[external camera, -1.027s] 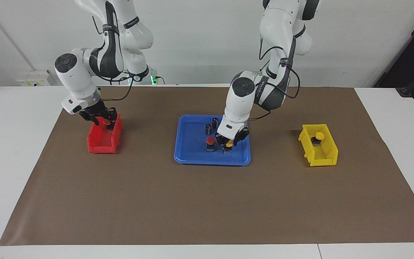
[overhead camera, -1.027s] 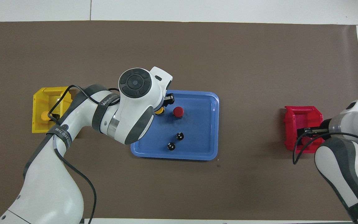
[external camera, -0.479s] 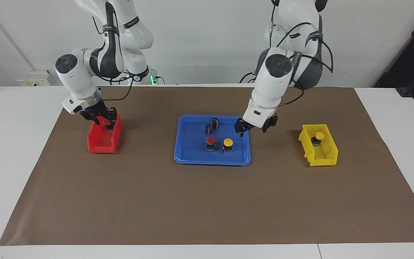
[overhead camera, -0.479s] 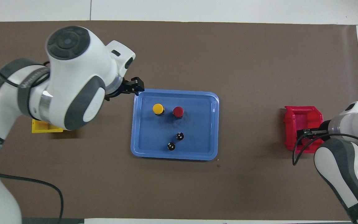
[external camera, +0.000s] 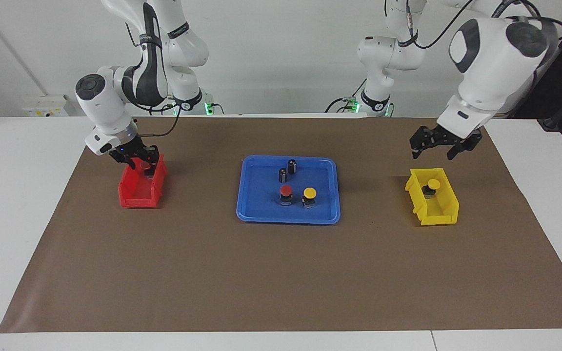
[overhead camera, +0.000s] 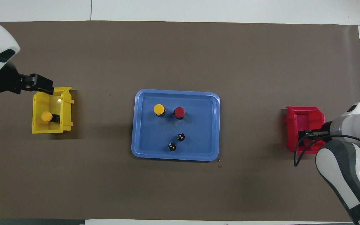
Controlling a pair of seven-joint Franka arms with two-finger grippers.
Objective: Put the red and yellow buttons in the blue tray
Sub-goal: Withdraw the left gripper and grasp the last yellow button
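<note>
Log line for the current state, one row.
left tool: open, above yellow bin | right tool: in red bin, on red button | blue tray: one red, one yellow

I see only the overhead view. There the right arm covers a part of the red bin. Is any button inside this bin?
Observer: Yes. The facing view shows a red button in the red bin, and the right gripper is down at it.
Operator: Does the left gripper touch the yellow bin?
Observer: No. The left gripper hangs in the air above the yellow bin, fingers open and empty.
Operator: Do the two black things in the tray stand or lie?
Observer: The dark cylinders both stand upright in the blue tray.
</note>
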